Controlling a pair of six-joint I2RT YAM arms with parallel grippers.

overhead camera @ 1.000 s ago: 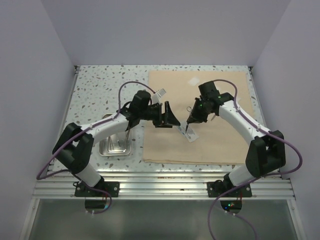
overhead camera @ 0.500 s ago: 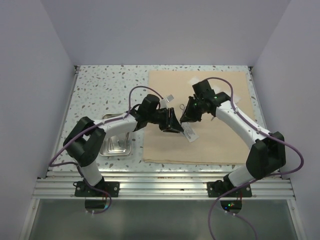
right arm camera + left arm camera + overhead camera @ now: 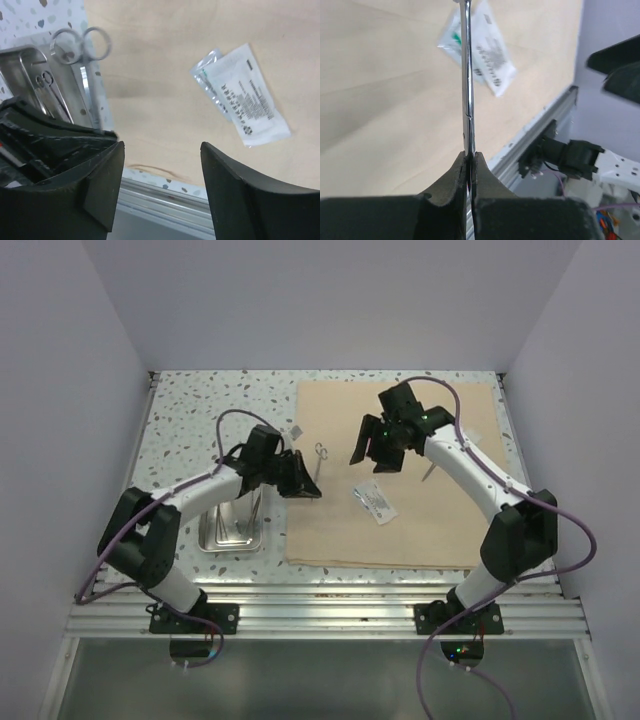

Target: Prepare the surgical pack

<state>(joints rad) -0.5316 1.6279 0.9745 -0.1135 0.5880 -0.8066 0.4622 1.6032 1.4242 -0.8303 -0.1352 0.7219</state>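
We swap grips on the scissors (image 3: 466,75).
Left gripper (image 3: 470,156) now clamps them, rings just upper right of it; right gripper (image 3: 161,147) has released, jaws apart.

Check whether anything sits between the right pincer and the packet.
Nothing visible does. The packet lies alone on bare cloth, just on the near side of the open right pincer. The left pincer, shut on the scissors, is off to the left, clear of that path.

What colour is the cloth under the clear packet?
Plain beige; the cloth shows best in the top external view.
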